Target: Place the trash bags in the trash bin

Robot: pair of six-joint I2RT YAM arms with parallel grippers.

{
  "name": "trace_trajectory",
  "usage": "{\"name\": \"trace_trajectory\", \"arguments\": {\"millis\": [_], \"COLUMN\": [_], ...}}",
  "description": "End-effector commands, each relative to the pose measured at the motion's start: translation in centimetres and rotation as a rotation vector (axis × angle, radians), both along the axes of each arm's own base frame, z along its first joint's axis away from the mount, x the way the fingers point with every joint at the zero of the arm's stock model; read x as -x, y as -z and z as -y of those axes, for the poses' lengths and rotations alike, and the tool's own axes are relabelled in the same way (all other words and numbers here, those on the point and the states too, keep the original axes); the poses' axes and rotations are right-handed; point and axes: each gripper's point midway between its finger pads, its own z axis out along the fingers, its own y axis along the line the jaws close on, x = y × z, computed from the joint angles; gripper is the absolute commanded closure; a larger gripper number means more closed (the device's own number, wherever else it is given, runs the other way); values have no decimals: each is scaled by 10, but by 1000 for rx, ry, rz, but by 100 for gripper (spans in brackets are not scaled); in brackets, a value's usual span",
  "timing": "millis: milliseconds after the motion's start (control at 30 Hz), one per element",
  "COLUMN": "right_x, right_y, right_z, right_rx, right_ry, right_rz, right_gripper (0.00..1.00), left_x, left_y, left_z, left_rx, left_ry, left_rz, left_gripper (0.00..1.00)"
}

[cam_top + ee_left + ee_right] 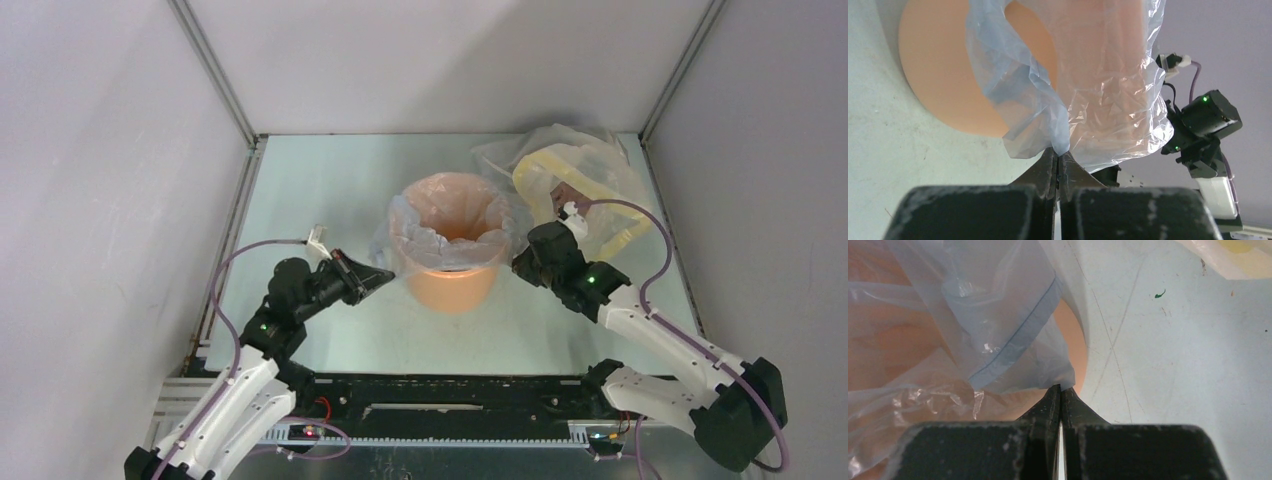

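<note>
- My left hand (372,279) sits just left of the trash bin (455,287), pointing right at its side. From above I cannot tell its grip.
- The left wrist view settles it: the left hand (1058,156) is clenched, with a corner of the trash bag (1018,87) pinched at its fingertips. This view also shows the right arm (1204,125) beyond the film, green lights lit.
- The trash bin stands upright at the middle of the worktop (320,190), mouth up. In the left wrist view the bin (938,75) shows as an orange wall above the pale worktop (888,150).
- The trash bag (450,222) is in the bin, opened out, its mouth facing up. Pale film spills over the rim on the left and right sides. Its long axis runs left to right, from one hand to the other.
- My right hand (522,262) is just right of the bin, pointing left at the rim.
- Only the right wrist view shows that the right hand (1062,390) is clenched too, gripping a fold of the bag (998,315). A thin blue seam line crosses the film there, slanting from lower left to upper right. A sliver of the bin (1076,342) shows beside the scratched worktop (1188,350).
- A clear-and-yellow plastic bundle (590,185) lies in the far right corner, behind the right hand. The right wrist view catches just its edge (1233,250).
</note>
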Motion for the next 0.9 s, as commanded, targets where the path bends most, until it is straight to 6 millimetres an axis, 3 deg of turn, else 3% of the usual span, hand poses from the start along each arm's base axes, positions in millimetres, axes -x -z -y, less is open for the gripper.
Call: {"name": "trace_trajectory", "arguments": {"millis": [0,167,333,633,767,867], "right_x": [-2,1,5,-2,-7,-8], "right_y": [8,3,-10,21,37,37], "right_z": [1,5,12,25,20,18], "right_rx": [39,53,96,218,260,268], "right_ry": [-3,0,14,50,11,-19], "right_rz": [-2,15,81,5,-25,-20], "right_gripper": [100,100,100,100,100,100], "left_x": [13,17,-2,-33,-42,-45], "left_y": [-4,22,57,59,62,57], "left_z": [7,3,-14,-21,-24,-26], "left_rx": [-30,-111,-206,-334,-367,-366], "left_ry": [94,112,-16,-72,-90,-108], "left_rz": [58,16,-43,-41,-25,3], "left_gripper": [100,100,100,100,100,98]}}
